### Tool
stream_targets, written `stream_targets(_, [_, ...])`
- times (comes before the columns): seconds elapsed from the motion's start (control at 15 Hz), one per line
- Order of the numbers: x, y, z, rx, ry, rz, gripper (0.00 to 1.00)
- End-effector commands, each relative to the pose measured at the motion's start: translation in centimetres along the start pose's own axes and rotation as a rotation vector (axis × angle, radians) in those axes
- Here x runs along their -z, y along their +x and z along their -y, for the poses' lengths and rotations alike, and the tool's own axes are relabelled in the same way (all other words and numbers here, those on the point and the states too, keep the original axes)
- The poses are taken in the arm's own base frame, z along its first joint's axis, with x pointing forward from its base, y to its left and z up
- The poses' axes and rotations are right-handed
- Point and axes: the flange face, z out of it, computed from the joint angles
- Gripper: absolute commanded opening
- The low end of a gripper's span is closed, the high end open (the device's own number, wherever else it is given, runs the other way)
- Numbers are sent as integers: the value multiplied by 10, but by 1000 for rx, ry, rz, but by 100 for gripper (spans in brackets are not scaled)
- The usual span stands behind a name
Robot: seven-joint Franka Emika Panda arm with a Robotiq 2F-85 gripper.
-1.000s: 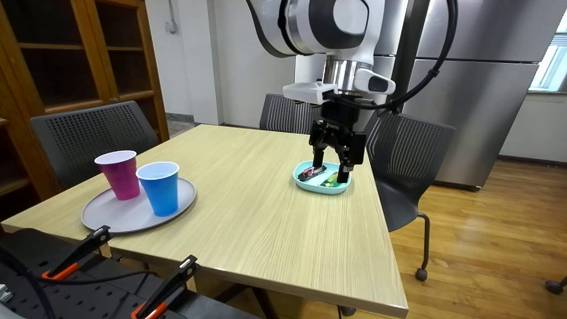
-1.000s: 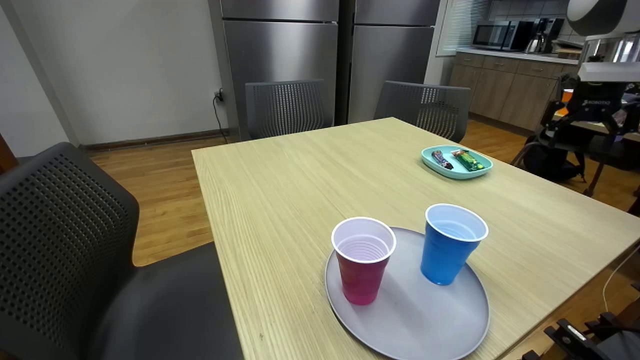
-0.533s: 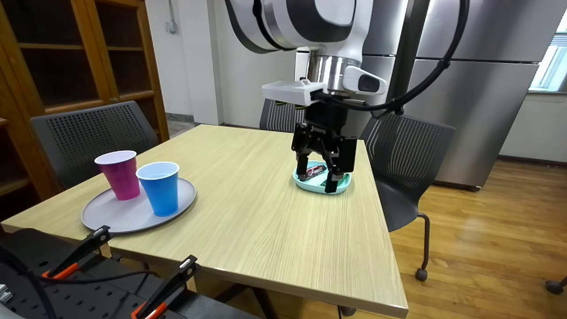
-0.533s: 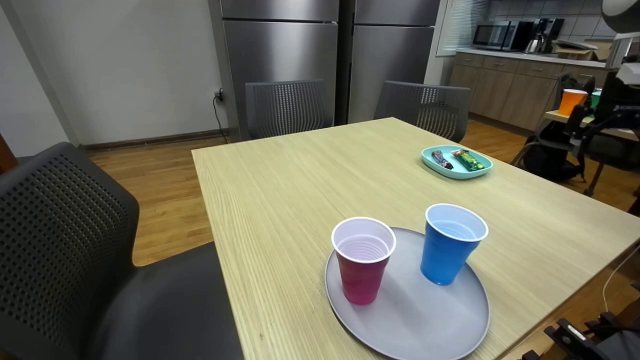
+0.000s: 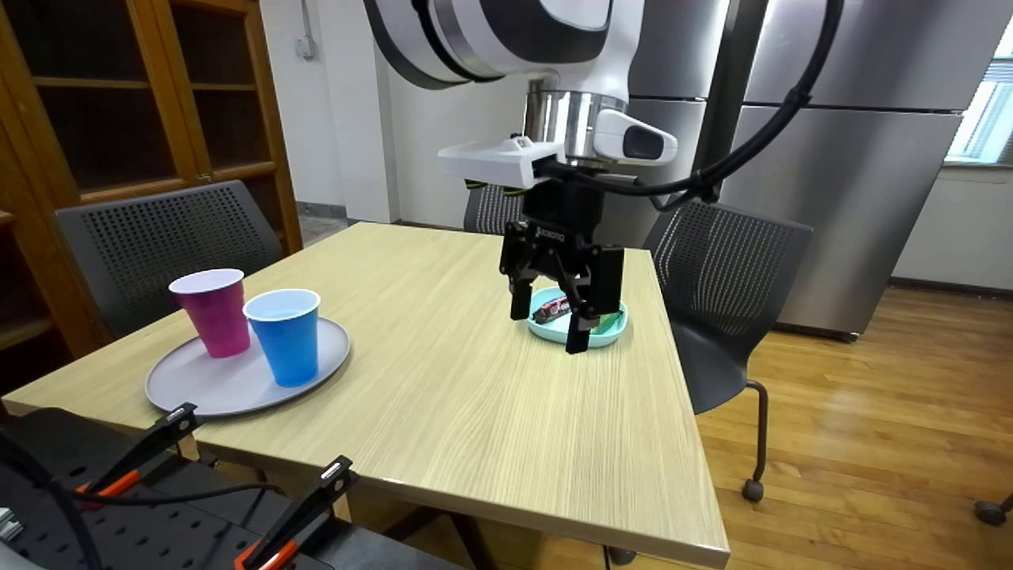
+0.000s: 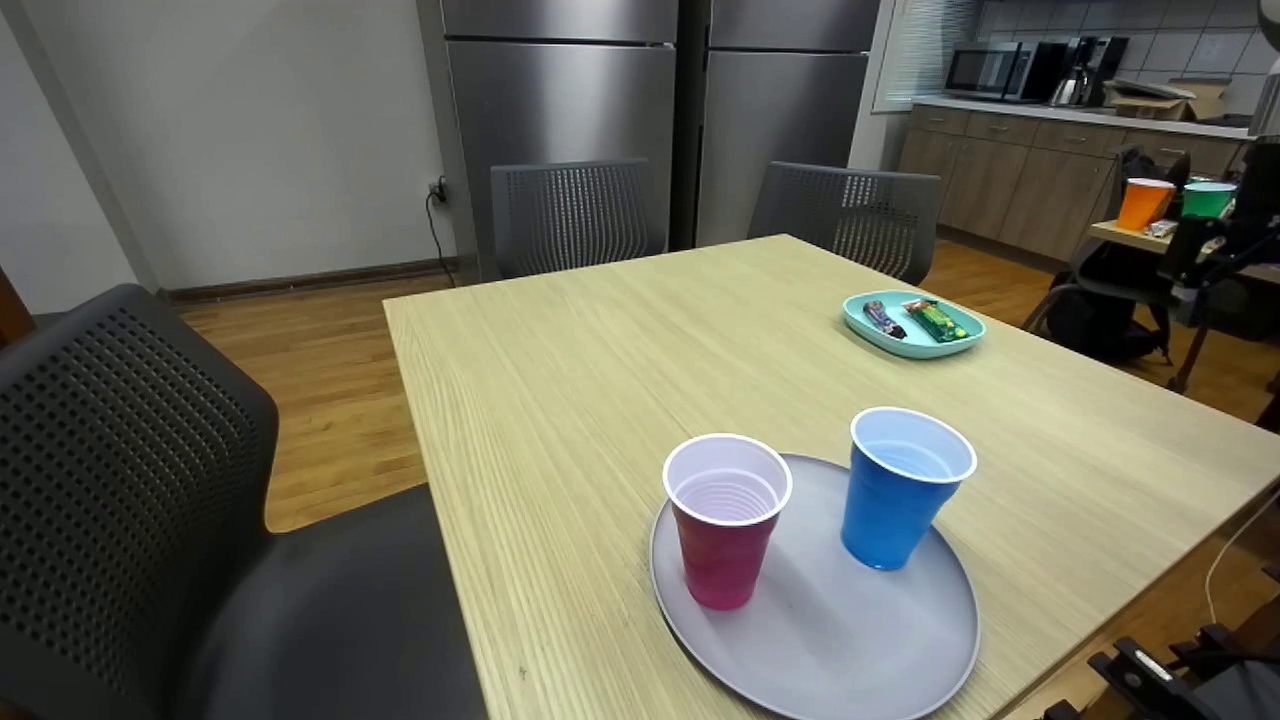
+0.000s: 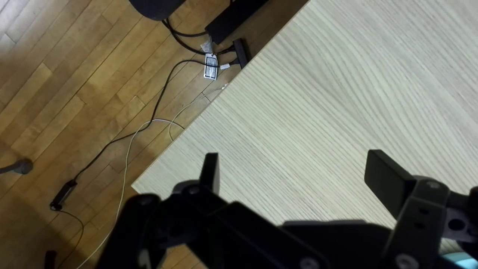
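The arm [image 5: 546, 36] arches in from the top of an exterior view, wrist [image 5: 571, 123] close to upright, and the gripper [image 7: 291, 168] points straight down over the table [image 5: 443, 388]. Jaws parted wide, nothing in their grasp, clear of the wood! There's the dish [image 6: 912, 344] near the table's edge, dark bar [image 6: 884, 319] and green bar [image 6: 937, 321] lying in it side by side, just apart. A finger [image 5: 578, 336] cuts across it in an exterior view, but only as overlap: the gripper hangs beside the dish, touching neither bar. Over to the wrist view: wood grain between the fingers, a table corner close by, the dish just peeking in at bottom right. A cable [image 5: 775, 123] loops up off the wrist. And well away, magenta cup [image 6: 727, 560] and blue cup [image 6: 890, 520] stand on the plate [image 6: 830, 650].
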Motion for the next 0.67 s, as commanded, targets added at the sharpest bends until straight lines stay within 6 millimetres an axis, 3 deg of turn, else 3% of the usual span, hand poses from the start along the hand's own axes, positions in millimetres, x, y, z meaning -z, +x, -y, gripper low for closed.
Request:
stream_targets(0.0, [7, -11, -5, 10, 5, -32, 100])
stream_targets(0.07, [1, -3, 0, 1, 2, -2, 100])
stream_targets(0.6, [1, -4, 0, 2, 4, -11, 100])
